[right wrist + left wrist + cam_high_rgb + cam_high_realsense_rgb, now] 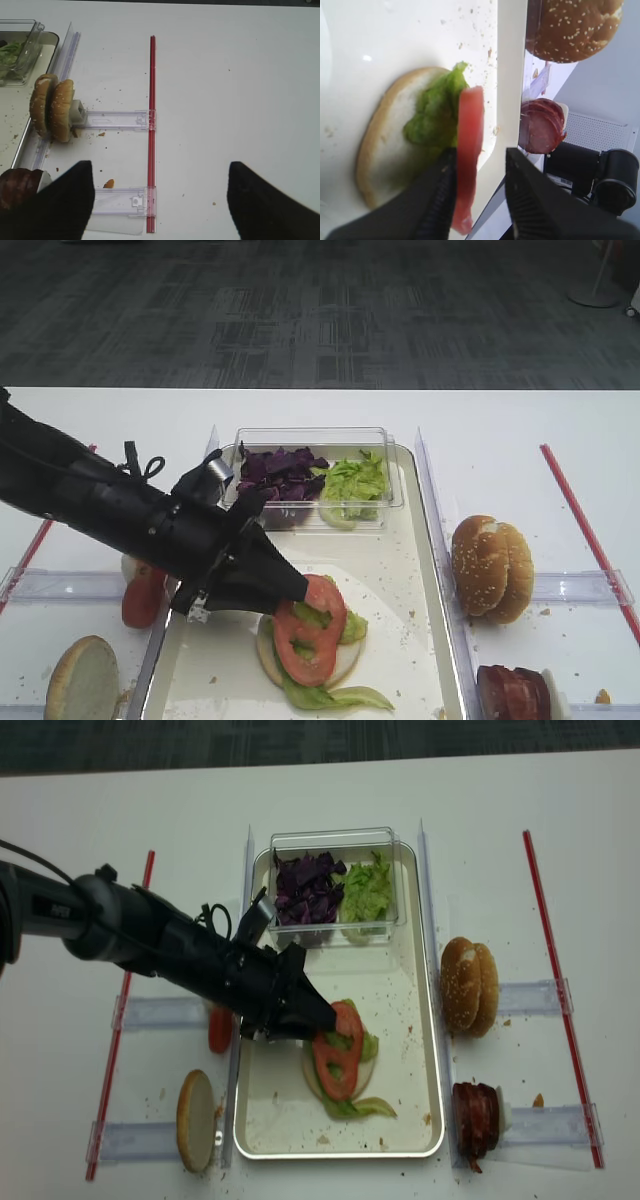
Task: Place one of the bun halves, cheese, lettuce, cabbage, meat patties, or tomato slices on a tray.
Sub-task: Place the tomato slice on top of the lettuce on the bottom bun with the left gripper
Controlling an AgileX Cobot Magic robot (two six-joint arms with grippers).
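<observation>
Left tool (480,195), jaws narrow, one jaw against thin glossy tomato slice (312,625) over crinkled lettuce (435,117), pale bun half (380,150); right tool (157,200) wide.

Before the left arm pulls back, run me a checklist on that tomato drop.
1. Tomato slice over the bun half on the tray: ok, it lies across the lettuce.
2. Left gripper jaws clear of the slice: not ok, they are parted but one jaw still touches it.
3. Slice lying flat: cannot tell, it looks tilted.
4. Plastic box of cabbage clear of the arm: ok.
5. Right gripper out of the way: ok, open above bare table.
</observation>
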